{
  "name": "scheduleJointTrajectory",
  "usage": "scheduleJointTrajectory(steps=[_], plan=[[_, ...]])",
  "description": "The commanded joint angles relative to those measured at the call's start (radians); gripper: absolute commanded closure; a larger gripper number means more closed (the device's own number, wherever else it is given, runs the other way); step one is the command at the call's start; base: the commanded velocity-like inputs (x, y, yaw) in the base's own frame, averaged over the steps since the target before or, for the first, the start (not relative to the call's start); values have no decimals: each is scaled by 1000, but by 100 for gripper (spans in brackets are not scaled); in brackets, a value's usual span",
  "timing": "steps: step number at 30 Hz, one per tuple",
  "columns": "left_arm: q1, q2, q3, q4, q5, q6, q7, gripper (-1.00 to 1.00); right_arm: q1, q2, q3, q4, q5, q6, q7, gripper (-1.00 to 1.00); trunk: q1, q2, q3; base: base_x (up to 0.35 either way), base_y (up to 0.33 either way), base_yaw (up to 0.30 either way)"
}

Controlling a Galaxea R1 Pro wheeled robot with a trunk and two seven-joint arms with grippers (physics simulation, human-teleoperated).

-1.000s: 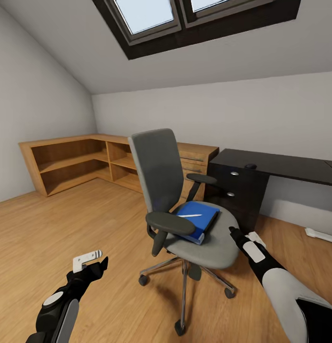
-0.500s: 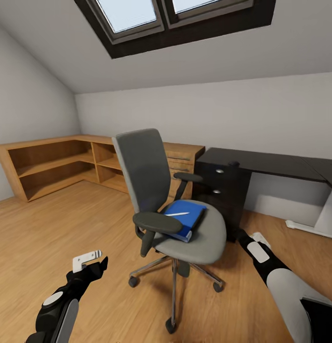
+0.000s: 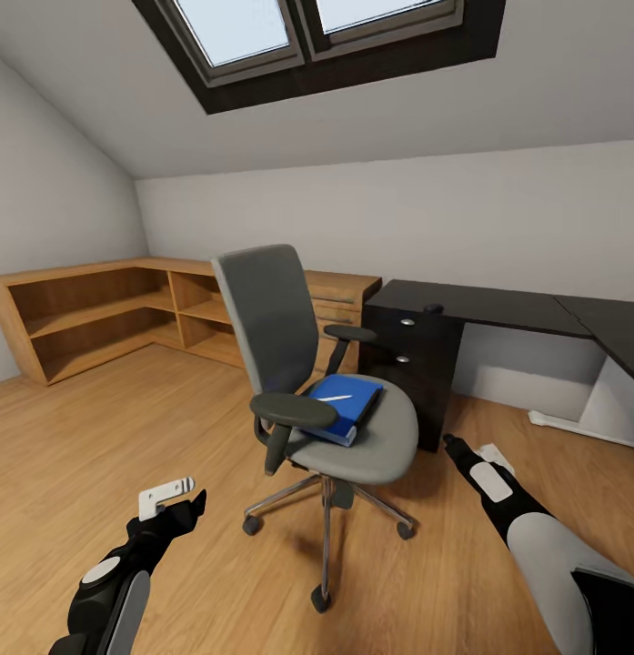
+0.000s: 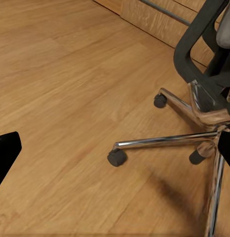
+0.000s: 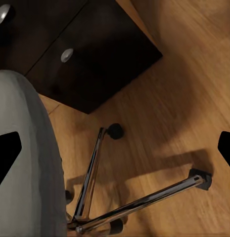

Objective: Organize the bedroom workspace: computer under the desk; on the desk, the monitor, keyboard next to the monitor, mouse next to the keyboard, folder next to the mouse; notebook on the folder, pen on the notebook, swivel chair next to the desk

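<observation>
2 grippers low and spread wide, holding nothing. Blue folder [image 3: 346, 407] with pen [image 3: 336, 398] on swivel chair [image 3: 303, 355] seat, up and left of right gripper [image 3: 455, 448]; farther away than left gripper [image 3: 176, 498].

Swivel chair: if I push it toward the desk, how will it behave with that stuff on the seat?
The swivel chair will likely roll easily: casters on smooth wood floor. It may spin rather than track straight. The pen lies loose on the folder and could roll off.
</observation>
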Motion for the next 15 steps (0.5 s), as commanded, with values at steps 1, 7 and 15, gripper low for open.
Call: scheduleJointTrajectory(steps=[1, 7, 15], plan=[[-1, -1, 0, -2, 11, 5, 7, -100, 0, 0, -1, -2, -6, 5, -4, -100, 0, 0, -1, -11, 0, -1], [-1, -1, 0, -4, 11, 4, 7, -100, 0, 2, -1, 0, -7, 10, -7, -100, 0, 0, -3, -1, 0, 49], [-1, -1, 0, -4, 11, 5, 7, -100, 0, 2, -1, 1, -7, 13, -8, -100, 0, 0, -12, 0, 0, 136]])
